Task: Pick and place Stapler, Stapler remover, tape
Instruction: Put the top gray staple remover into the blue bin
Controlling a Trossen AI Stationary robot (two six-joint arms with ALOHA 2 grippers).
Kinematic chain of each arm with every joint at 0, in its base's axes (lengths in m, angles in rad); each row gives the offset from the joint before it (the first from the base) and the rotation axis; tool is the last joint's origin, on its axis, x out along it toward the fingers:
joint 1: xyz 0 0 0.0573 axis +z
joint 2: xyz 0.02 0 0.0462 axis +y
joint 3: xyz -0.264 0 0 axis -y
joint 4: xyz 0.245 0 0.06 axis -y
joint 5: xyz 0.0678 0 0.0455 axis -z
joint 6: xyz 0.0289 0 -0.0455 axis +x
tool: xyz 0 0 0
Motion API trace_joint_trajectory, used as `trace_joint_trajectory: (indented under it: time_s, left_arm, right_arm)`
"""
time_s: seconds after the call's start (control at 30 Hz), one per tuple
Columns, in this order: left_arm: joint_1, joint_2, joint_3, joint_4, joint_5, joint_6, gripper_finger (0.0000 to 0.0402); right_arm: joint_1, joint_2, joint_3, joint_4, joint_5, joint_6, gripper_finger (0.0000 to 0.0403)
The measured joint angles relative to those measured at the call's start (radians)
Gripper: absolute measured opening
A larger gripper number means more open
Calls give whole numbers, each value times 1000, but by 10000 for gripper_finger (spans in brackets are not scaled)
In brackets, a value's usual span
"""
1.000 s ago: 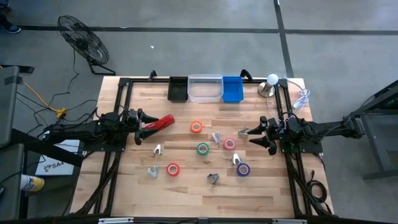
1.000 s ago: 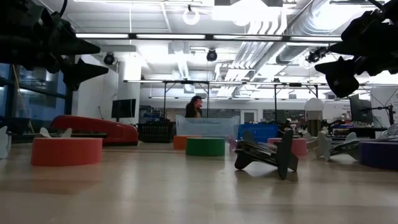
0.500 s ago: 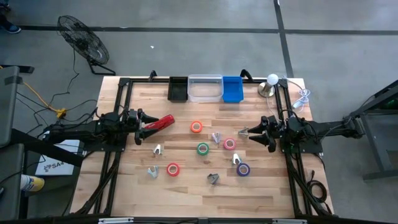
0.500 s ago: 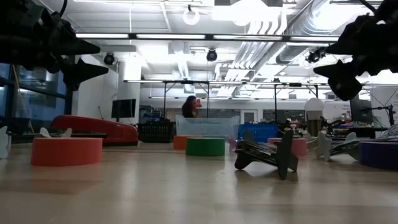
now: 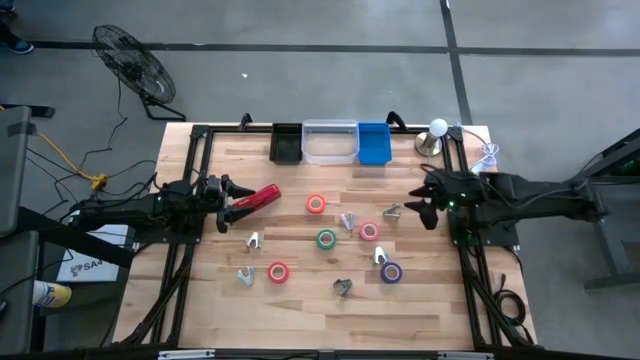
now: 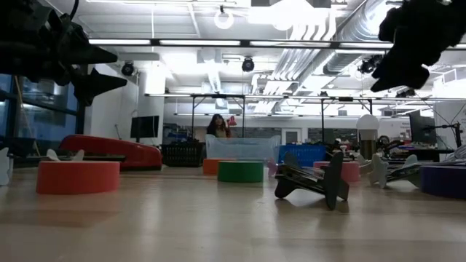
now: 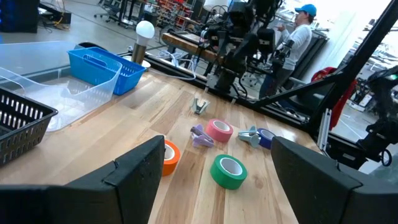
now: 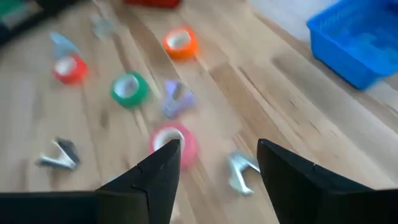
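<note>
Right gripper (image 5: pixel 418 203) has shifted up-frame vs 0.5 s ago in high view, now just right of a grey stapler remover (image 5: pixel 392 211); right arm now stretches slightly less far across from frame right. Left gripper (image 5: pixel 228 199) unchanged at left-centre.

Hard to see: right wrist view is motion-blurred, removers there only vague grey shapes. Low view cuts both grippers off at top corners, dark silhouettes only. Stapler (image 5: pixel 256 198) partly covered by left fingers in high view, near end hidden; not visible in left wrist view. Person in bkgd of low view (image 6: pixel 217 125) tiny, no detail.

Stapler vs gripper: red stapler lies at upper-left-centre of table (image 5: pixel 300 300), lower-left end between/under left gripper fingertips, touching or not — can't tell. Left fingers apart, wide gap in left wrist view (image 7: pixel 134 171). Right fingers (image 8: pixel 158 171) also apart, nothing between them.

Axis: stapler long axis diagonal in high view, runs lower-left to upper-right, far end pointing toward orange tape (image 5: pixel 316 204). In low view it lies flat at left (image 6: pixel 109 151), behind red tape (image 6: pixel 78 177).

Other: green tape (image 5: pixel 326 239) centre, pink tape (image 5: pixel 369 231) right of it, purple tape (image 5: pixel 390 271) lower right. Black bin (image 5: pixel 286 143), clear bin (image 5: pixel 330 141), blue bin (image 5: pixel 374 143) along top edge.
</note>
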Motion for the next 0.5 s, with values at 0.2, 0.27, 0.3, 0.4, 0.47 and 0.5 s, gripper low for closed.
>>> trace_joint_trajectory:
  time_s: [0.2, 0.27, 0.3, 0.4, 0.47, 0.5]
  left_arm:
    - [0, 0, 0, 0, 0, 0, 291]
    - [0, 0, 0, 0, 0, 0, 291]
    - [0, 0, 0, 0, 0, 0, 291]
    - [0, 0, 0, 0, 0, 0, 291]
    - [0, 0, 0, 0, 0, 0, 291]
    - [0, 0, 0, 0, 0, 0, 291]
  right_arm:
    - [-47, 191, 138, -102, -112, -188, 204]
    - [-53, 240, 164, -101, -139, -271, 204]
    - [-56, 266, 174, -106, -149, -316, 204]
    - [-57, 335, 205, -121, -162, -445, 204]
    - [-57, 381, 217, -140, -155, -511, 204]
    - [-60, 403, 222, -145, -145, -537, 204]
